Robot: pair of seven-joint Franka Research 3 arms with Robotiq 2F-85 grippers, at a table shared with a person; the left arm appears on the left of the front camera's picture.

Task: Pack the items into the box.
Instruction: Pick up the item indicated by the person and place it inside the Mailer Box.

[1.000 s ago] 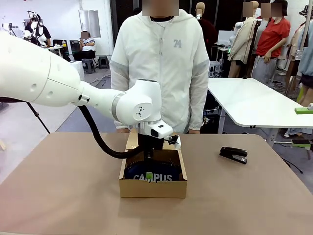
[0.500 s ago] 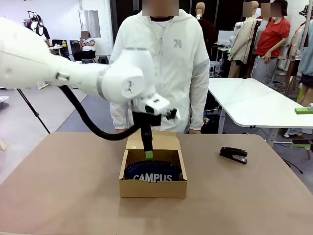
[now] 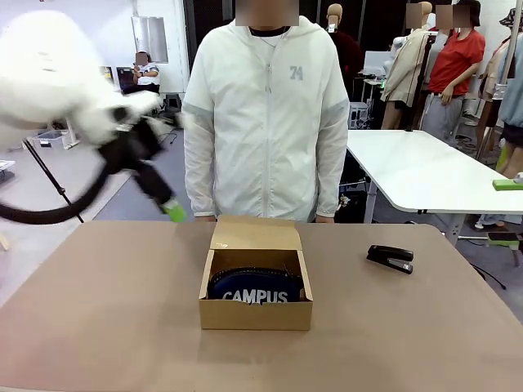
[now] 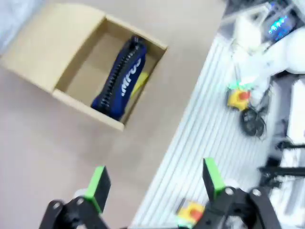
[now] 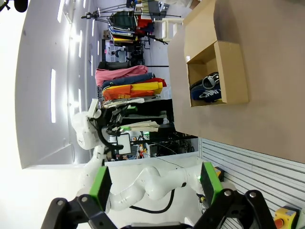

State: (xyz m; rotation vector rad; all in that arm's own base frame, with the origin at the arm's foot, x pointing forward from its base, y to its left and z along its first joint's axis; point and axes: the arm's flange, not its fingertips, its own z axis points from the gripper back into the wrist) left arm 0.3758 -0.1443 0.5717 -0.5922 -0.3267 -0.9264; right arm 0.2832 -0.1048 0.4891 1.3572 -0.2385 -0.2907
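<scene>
Navy CAMPUS pencil case lies inside the open brown cardboard box at mid-table. Black stapler sits on the table to the box's right, well apart from it. Left gripper is motion-blurred, high at far left, jaws spread wide, empty. Right gripper has jaws spread too, holding nothing.

Left pincer blurred in front view — pencil case lower part hidden behind box front wall.
</scene>
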